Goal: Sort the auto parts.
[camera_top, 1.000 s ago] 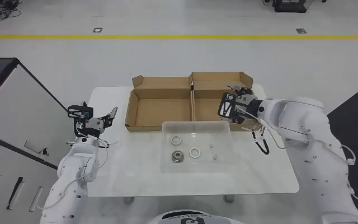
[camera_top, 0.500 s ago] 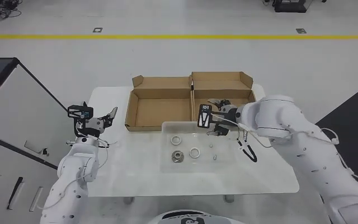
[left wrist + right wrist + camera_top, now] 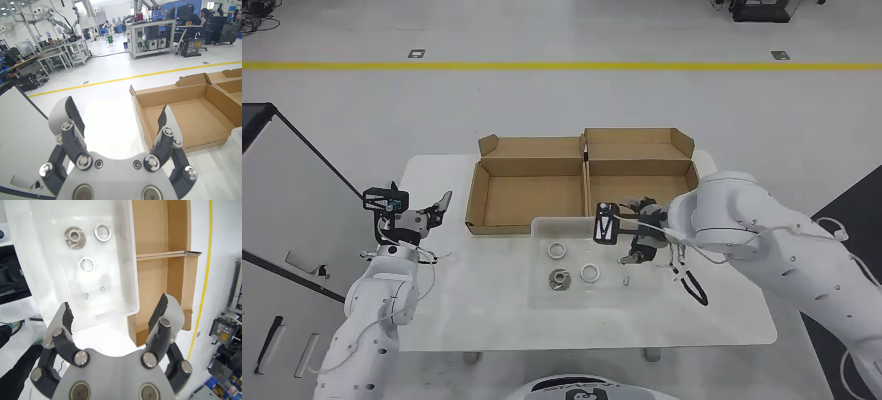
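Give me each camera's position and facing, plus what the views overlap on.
Top view: above the arms, looking down at the table, clear tray and two cardboard boxes; both arms show.
Left wrist view: on the left arm at the table's edge, looking across a box toward the room; its open jaws show.
Right wrist view: on the right arm, looking down into the tray at two rings, a flanged hub, two bolts; its open jaws show.
Shared: all three show tray and boxes.
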Available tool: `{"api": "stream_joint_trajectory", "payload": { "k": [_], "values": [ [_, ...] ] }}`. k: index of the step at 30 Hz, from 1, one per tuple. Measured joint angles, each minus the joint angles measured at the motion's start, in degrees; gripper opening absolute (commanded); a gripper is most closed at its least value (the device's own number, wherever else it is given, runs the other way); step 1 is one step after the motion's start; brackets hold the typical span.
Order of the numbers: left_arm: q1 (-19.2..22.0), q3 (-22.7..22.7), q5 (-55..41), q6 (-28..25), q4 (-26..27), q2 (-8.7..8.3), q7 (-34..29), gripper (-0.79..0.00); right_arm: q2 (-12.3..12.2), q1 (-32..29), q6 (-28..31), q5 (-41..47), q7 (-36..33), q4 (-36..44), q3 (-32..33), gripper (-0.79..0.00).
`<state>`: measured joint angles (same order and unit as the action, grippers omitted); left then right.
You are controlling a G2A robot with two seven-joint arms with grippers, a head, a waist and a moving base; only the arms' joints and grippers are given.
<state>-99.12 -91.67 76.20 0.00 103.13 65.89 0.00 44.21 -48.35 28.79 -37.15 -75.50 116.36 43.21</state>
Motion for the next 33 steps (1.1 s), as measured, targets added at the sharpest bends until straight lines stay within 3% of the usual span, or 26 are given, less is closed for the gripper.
{"api": "stream_joint_trajectory", "payload": {
  "k": [12,33],
  "values": [
    [0.0,0.0,0.0,0.0,0.0,0.0,0.0,0.0,-0.2,-3.25,-4.37,0.0,0.35,-0.18,-1.38,0.0],
    [0.0,0.0,0.0,0.0,0.0,0.0,0.0,0.0,0.52,-4.08,-6.1,-2.32,1.14,-2.1,-2.95,0.0]
  ]
}}
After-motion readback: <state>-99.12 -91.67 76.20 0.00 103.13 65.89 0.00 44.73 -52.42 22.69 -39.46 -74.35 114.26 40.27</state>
